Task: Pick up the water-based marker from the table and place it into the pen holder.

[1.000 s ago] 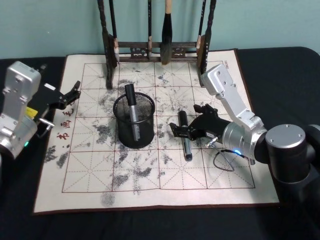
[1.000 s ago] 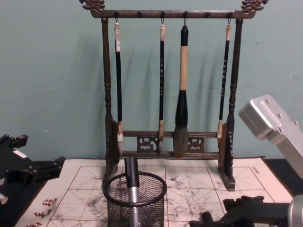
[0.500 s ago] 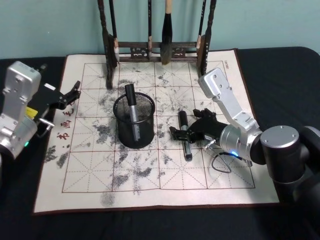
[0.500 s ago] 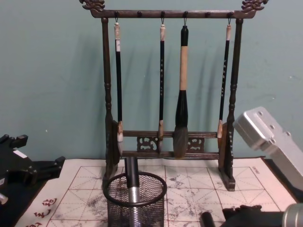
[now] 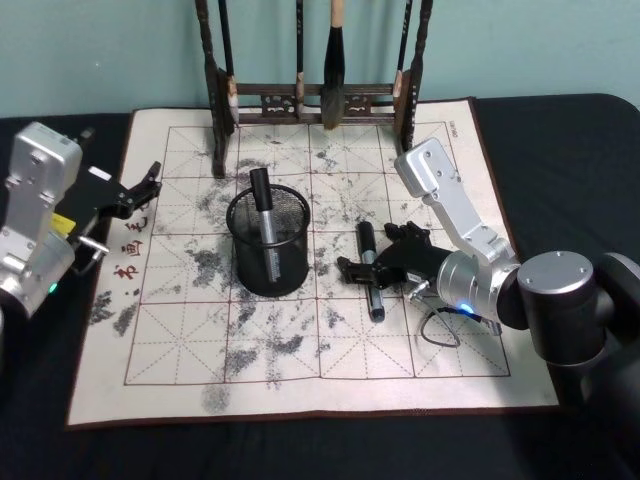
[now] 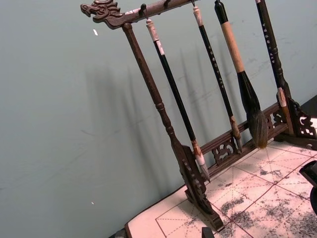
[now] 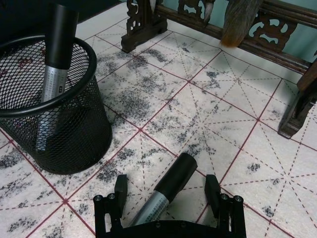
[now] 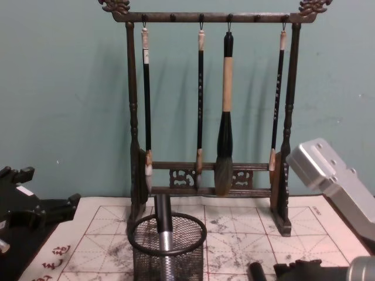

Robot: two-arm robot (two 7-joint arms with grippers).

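The marker (image 5: 370, 268) lies flat on the mat (image 5: 300, 355) on the worktop (image 5: 560, 130), not yet lifted. The right hand (image 7: 166, 185) straddles it with its fingers (image 7: 212, 186) apart. Gripping, lifting and dropping it into the pen holder (image 5: 262, 278) (a second pen (image 5: 262, 200) stands inside) are left to do. The left hand (image 5: 140, 190) sits parked at the mat's left edge.

Your head camera looks steeply down over the whole mat (image 5: 330, 345). Your chest camera sits low, squarely facing the brush rack (image 8: 176, 17). Your left wrist camera sees that rack obliquely, and the right one hugs the mat beside the pen holder (image 7: 64, 134).
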